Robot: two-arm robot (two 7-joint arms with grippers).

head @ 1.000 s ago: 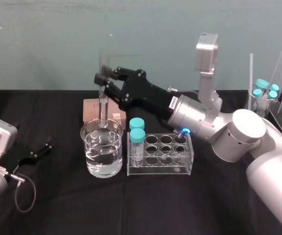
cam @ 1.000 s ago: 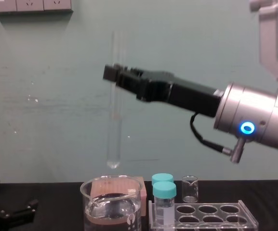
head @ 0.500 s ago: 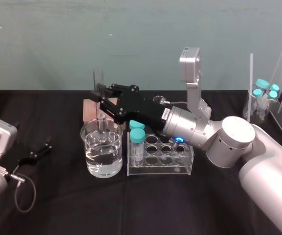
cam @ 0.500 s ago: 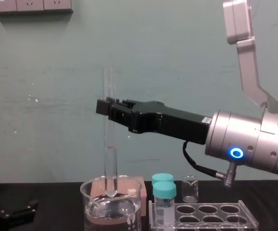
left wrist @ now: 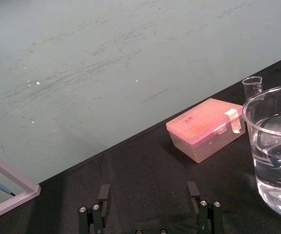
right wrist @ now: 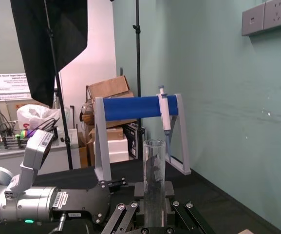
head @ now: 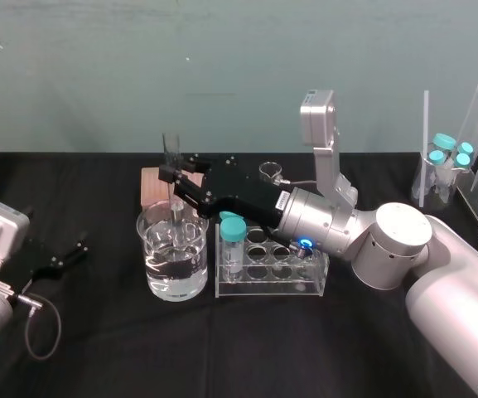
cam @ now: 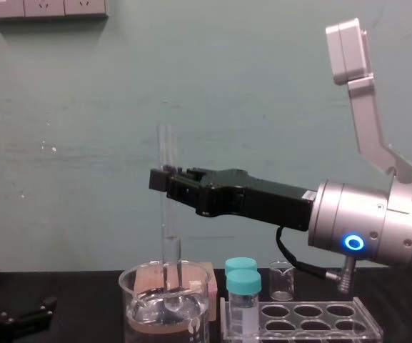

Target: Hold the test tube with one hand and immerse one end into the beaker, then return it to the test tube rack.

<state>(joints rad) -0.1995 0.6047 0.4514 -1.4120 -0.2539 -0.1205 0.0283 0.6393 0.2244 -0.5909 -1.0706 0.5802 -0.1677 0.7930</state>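
The test tube (head: 171, 148) stands upright with my right gripper (head: 173, 177) shut on its middle. Its rounded lower end dips into the water inside the beaker (head: 173, 264). From the chest, the test tube (cam: 170, 239) runs from the right gripper (cam: 163, 180) down past the rim of the beaker (cam: 138, 282). The right wrist view looks across at the test tube (right wrist: 154, 178), which is clamped between the fingers (right wrist: 133, 210). Just right of the beaker stands the test tube rack (head: 282, 286). My left gripper (head: 63, 255) rests open on the table at the far left.
Two teal-capped vials (head: 233, 234) stand at the rack's left end, close to the beaker. A pink box (head: 150, 186) lies behind the beaker, and a tiny beaker (head: 270, 172) stands behind the arm. More vials (head: 450, 153) and acrylic stands sit at the far right.
My right gripper has come down with the test tube. The tube's lower end went from above the beaker's rim into the water.
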